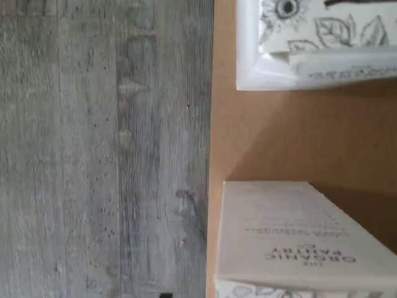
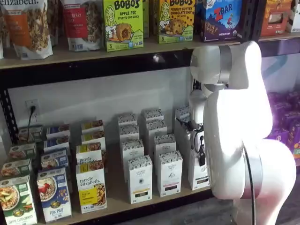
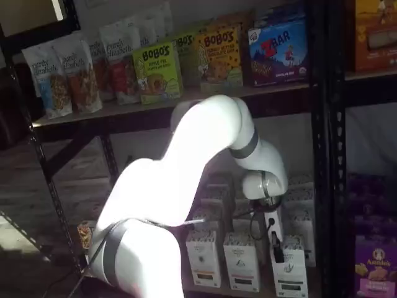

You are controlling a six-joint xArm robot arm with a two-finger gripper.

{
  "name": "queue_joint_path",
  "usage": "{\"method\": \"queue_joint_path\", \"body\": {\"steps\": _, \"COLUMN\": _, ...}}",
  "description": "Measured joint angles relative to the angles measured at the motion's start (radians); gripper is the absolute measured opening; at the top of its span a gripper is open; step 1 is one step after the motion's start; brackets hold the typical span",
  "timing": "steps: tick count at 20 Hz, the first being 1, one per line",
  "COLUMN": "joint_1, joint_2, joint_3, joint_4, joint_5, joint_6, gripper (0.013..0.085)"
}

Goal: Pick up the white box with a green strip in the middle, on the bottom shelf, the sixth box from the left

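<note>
The white box (image 2: 197, 176) (image 3: 288, 273) is the front carton of the rightmost white row on the bottom shelf (image 2: 117, 197). The arm hides part of it, and its strip looks dark in this light. My gripper (image 2: 201, 157) (image 3: 277, 251) hangs just in front of its upper half, black fingers pointing down. They show side-on, standing wide, with nothing held. The wrist view shows two white cartons (image 1: 310, 43) (image 1: 298, 242) on the tan board (image 1: 279, 136) with a gap between them. I cannot tell which one is the white box.
Like white cartons (image 2: 139, 180) (image 2: 168, 173) stand to its left, then granola boxes (image 2: 91, 187). The upper board carries Bobo's boxes (image 2: 123, 23). Purple boxes (image 2: 286, 122) fill the rack at right. My arm's white body (image 2: 234, 131) blocks the shelf's right end. Grey floor (image 1: 93, 155) lies below.
</note>
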Motion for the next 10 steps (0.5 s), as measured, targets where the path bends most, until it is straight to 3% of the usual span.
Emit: {"method": "queue_joint_path", "body": {"steps": 10, "joint_1": 0.0, "joint_2": 0.026, "joint_3": -0.036, "joint_4": 0.041, "joint_5": 0.01, "joint_6": -0.036, "gripper": 0.085}}
